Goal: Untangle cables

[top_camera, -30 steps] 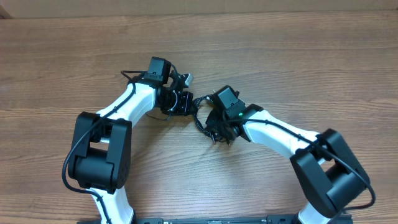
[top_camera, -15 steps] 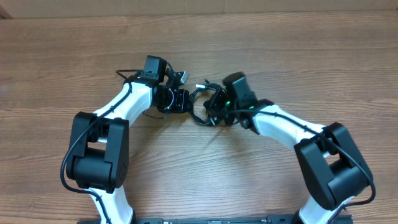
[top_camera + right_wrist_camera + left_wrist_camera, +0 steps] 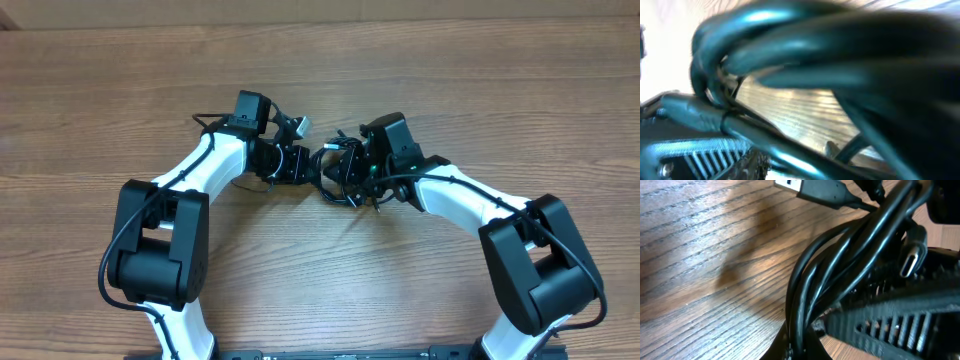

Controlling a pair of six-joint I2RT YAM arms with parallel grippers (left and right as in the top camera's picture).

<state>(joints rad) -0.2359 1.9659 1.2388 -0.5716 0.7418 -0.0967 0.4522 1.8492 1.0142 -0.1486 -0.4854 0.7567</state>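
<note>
The cables [image 3: 326, 172] are thin black cords bunched in loops between my two grippers near the table's middle. One silver plug end [image 3: 298, 125] sticks out beside the left wrist. My left gripper [image 3: 288, 164] is shut on the cables [image 3: 840, 265], which rise from its jaws [image 3: 800, 347] past a flat plug [image 3: 912, 260] and a USB plug [image 3: 805, 186]. My right gripper [image 3: 346, 172] sits right against the bundle from the right. Blurred cable strands [image 3: 830, 55] fill the right wrist view and hide its jaws.
The table [image 3: 480, 80] is bare brown wood. Thicker black wires [image 3: 205, 122] run along the white arms. In the left wrist view a ribbed black finger [image 3: 890, 325] of the other gripper lies close to the right of the cables.
My right gripper has swung from nearer the front edge up and left into the bundle, close to the left gripper. The left gripper has stayed shut on the cables, almost in place.
</note>
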